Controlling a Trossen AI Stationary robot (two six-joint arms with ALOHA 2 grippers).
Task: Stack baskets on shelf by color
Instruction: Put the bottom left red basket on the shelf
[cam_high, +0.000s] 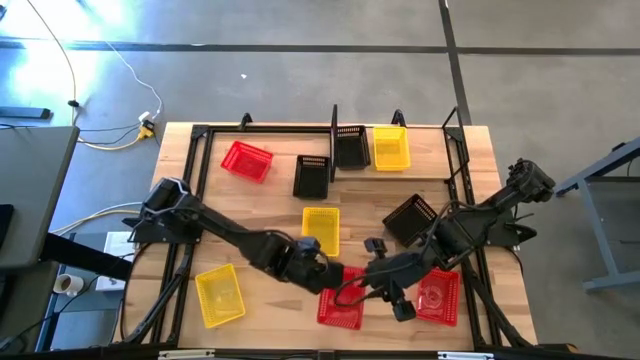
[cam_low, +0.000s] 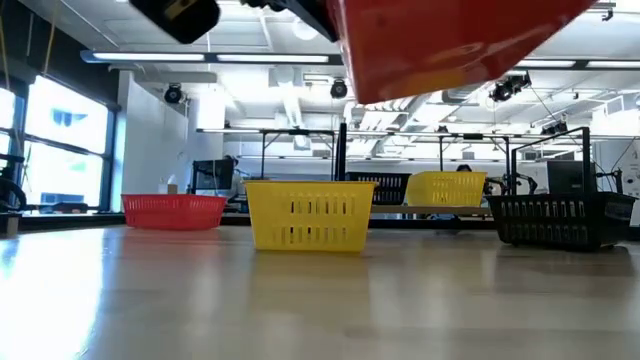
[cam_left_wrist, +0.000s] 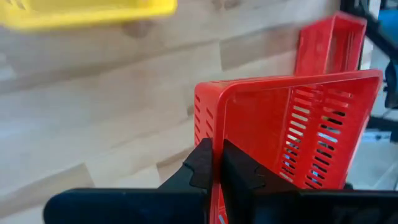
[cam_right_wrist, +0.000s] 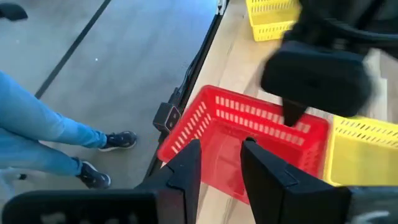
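My left gripper (cam_high: 322, 268) is shut on a red basket (cam_high: 340, 303) near the table's front middle. The low view shows this red basket (cam_low: 450, 45) up in the air and tilted. My right gripper (cam_right_wrist: 221, 163) hovers open just to its right, pointing at it, with nothing between the fingers. A second red basket (cam_high: 438, 297) rests on its bottom at the front right. The shelf (cam_high: 330, 130) stands at the far edge, with a black basket (cam_high: 350, 147) and a yellow basket (cam_high: 390, 148) on it. My left gripper pinches the red basket's end wall at its rim (cam_left_wrist: 217, 140), beside a corner. One finger (cam_left_wrist: 239, 174) is inside the basket and the other (cam_left_wrist: 200, 167) outside. The fingers slant down from the table's left. The basket is tilted and lifted clear of the table.
Loose on the table are a red basket (cam_high: 246, 160) and a black one (cam_high: 311, 176) at the back, a yellow one (cam_high: 320, 230) in the middle, a black one (cam_high: 412, 220) to the right and a yellow one (cam_high: 220, 295) at the front left. A person's legs (cam_right_wrist: 50, 137) stand beyond the near edge.
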